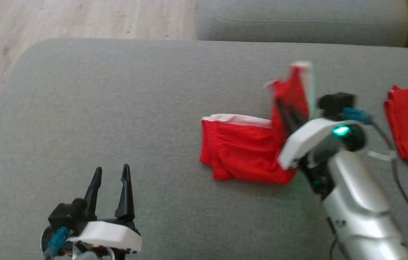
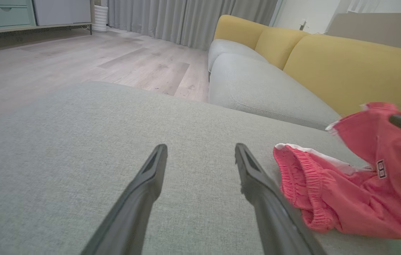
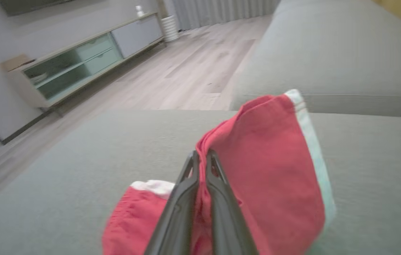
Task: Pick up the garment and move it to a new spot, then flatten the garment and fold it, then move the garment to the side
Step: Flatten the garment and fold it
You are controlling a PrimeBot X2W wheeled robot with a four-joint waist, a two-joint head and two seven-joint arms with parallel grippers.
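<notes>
Reads as a living room in a home. Told by a sofa [image 2: 243, 71] with broad grey seats and mustard-yellow back cushions [image 2: 345, 67], set on pale wood-look plank flooring [image 2: 79, 60]. Backed by long grey curtains [image 2: 186, 17] hanging to the floor, a white ribbed cylinder [image 2: 100, 17] standing beside them, and a low sideboard [image 3: 79, 67] with pale green drawers and compartments along the wall. Rounded out by a red garment [image 1: 243, 151] lying on the upholstery.

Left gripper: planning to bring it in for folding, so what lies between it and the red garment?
Bare grey cushion, in the head view, separates the left gripper from the red garment.
</notes>
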